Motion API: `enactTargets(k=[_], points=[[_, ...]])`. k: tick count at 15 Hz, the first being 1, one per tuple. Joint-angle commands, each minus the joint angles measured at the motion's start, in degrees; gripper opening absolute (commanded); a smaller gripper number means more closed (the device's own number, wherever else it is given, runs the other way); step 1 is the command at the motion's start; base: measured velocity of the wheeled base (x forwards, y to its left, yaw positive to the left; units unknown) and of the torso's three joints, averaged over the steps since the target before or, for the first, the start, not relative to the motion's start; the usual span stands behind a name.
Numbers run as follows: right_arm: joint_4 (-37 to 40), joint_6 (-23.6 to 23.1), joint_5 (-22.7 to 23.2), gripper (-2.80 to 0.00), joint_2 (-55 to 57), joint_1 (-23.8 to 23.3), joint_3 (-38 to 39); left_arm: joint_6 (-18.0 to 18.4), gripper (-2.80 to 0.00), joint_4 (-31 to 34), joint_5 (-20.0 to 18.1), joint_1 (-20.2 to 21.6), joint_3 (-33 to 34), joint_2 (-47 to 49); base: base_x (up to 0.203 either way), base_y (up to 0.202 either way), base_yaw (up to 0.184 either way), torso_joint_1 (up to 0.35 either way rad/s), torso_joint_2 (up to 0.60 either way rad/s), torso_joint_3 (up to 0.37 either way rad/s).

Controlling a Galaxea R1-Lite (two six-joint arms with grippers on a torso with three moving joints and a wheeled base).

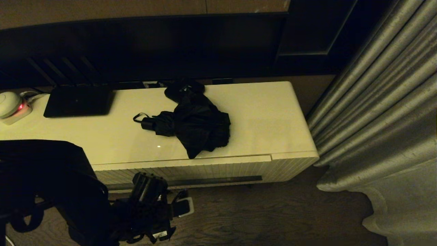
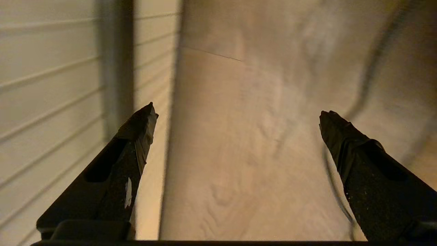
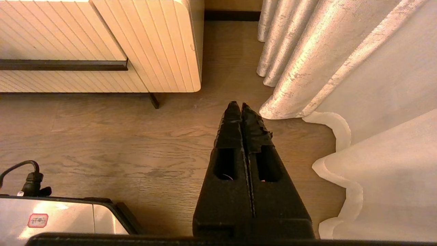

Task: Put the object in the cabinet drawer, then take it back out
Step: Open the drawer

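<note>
The black folding umbrella (image 1: 196, 123) lies on the cream cabinet top (image 1: 273, 116), fabric bunched, handle and strap loop pointing left. Below it the cabinet drawer (image 1: 205, 169) sits pushed in, its ribbed front and dark handle slot (image 1: 211, 181) facing me. My left gripper (image 1: 182, 203) hangs low in front of the drawer, under the slot. It is open and empty in the left wrist view (image 2: 235, 114), with the ribbed front (image 2: 44, 85) beside one finger. My right gripper (image 3: 238, 106) is shut on nothing above the floor, off the cabinet's right corner (image 3: 184, 44).
A flat black device (image 1: 78, 100) and a white round gadget with a red light (image 1: 10, 106) sit at the cabinet's back left. A dark screen (image 1: 153, 51) stands behind. Heavy curtains (image 1: 375, 109) hang at the right. The robot's base (image 3: 51, 218) shows on the wooden floor.
</note>
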Motion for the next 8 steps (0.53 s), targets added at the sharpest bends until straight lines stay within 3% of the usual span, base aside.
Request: enactTargets(k=[1, 3, 4, 5, 6, 7, 8], points=[[0.0, 0.0, 0.0, -2.8, 0.0, 0.0, 0.1, 0.3, 0.0, 9.1, -1.5, -0.5, -2.5, -4.5, 0.0, 0.0, 0.0, 0.0, 0.0, 0.0], [0.0, 0.0, 0.0, -2.8, 0.0, 0.0, 0.0, -2.4, 0.0, 17.3, -3.8, -0.9, -6.2, -6.6, 0.0, 0.0, 0.0, 0.0, 0.0, 0.0], [0.0, 0.0, 0.0, -2.8, 0.0, 0.0, 0.0, -7.7, 0.0, 19.0, -6.1, -1.7, -7.3, -7.1, 0.0, 0.0, 0.0, 0.0, 0.0, 0.0], [0.0, 0.0, 0.0, -2.8, 0.0, 0.0, 0.0, -11.6, 0.0, 19.6, -7.8, -2.6, -8.1, -7.3, 0.0, 0.0, 0.0, 0.0, 0.0, 0.0], [0.0, 0.0, 0.0, -2.8, 0.0, 0.0, 0.0, -12.6, 0.0, 19.8, -8.1, -2.9, -8.3, -7.2, 0.0, 0.0, 0.0, 0.0, 0.0, 0.0], [0.0, 0.0, 0.0, -2.8, 0.0, 0.0, 0.1, -16.9, 0.0, 19.6, -8.2, -3.3, -8.4, -6.2, 0.0, 0.0, 0.0, 0.0, 0.0, 0.0], [0.0, 0.0, 0.0, -2.8, 0.0, 0.0, 0.0, -17.8, 0.0, 19.4, -8.2, -3.6, -8.4, -5.8, 0.0, 0.0, 0.0, 0.0, 0.0, 0.0]])
